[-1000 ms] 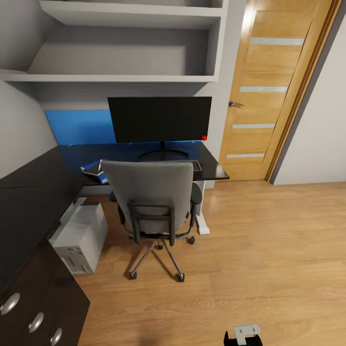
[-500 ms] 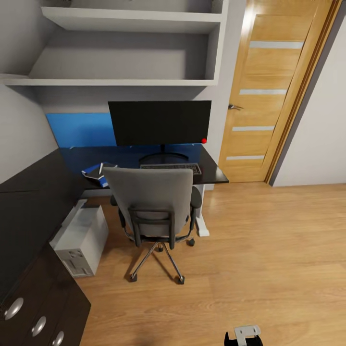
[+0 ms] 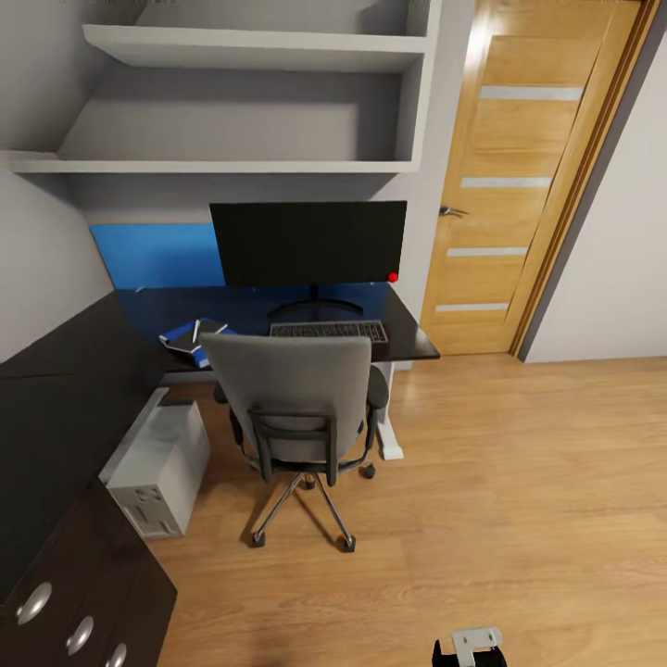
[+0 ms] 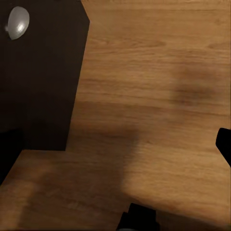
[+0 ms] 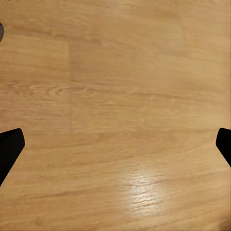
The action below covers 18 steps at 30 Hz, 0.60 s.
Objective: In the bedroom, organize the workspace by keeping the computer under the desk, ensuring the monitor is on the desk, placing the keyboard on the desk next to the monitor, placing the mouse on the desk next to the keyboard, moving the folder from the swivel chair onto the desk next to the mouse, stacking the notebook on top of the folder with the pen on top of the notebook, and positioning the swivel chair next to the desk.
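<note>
The head view is taking in the whole workspace: the black L-shaped desk is running along the left wall and under the shelves, with its blue back panel behind. The monitor is standing on the desk, a small red dot glowing at its lower right corner, and the keyboard is lying just in front of its curved base. To the left of the keyboard, the blue folder is lying on the desktop with a black notebook resting on it; whether a pen is there is too small to tell. The mouse is not something I can make out. The swivel chair is sitting close to the desk with its back toward the camera, hiding the desk edge behind it. The computer is standing on the floor partly under the desk's left wing, ports facing out. A wooden door is filling the right side.

The left wrist view is looking down at the plank floor and a black drawer front with a silver knob; of the left gripper, only dark tips are showing at the edges, so I cannot tell its state.

The right wrist view is showing bare floor, with the right gripper spread wide, its fingers holding nothing.
</note>
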### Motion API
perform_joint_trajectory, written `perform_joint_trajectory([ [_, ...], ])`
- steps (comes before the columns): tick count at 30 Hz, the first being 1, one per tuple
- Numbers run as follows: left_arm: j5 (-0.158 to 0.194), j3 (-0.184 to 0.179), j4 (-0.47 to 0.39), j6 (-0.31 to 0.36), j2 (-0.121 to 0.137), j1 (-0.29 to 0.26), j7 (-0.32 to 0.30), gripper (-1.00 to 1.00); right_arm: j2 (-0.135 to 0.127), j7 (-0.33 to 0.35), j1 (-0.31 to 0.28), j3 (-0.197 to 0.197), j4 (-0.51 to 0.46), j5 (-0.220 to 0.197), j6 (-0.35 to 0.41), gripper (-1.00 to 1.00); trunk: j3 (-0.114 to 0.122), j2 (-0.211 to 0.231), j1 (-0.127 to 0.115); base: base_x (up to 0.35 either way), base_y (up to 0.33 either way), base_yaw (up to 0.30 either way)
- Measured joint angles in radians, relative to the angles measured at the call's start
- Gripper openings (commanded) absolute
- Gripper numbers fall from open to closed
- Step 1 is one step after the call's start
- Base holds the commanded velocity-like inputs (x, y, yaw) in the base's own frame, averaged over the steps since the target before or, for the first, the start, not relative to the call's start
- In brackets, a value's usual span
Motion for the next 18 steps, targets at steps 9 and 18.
perform_joint_trajectory([
  [9, -0.001, 0.002, 0.000, 0.002, -0.002, 0.000, -0.001, 1.00, 0.000, 0.000, 0.000, 0.000, 0.000, 0.000, 0.000, 1.00, 0.019, 0.042, -0.023, 0.000, 0.000, 0.000],
  [18, -0.005, -0.004, -0.001, 0.002, -0.007, -0.001, -0.002, 1.00, 0.000, 0.000, 0.000, 0.000, 0.000, 0.000, 0.000, 1.00, 0.019, 0.042, -0.023, 0.000, 0.000, 0.000],
])
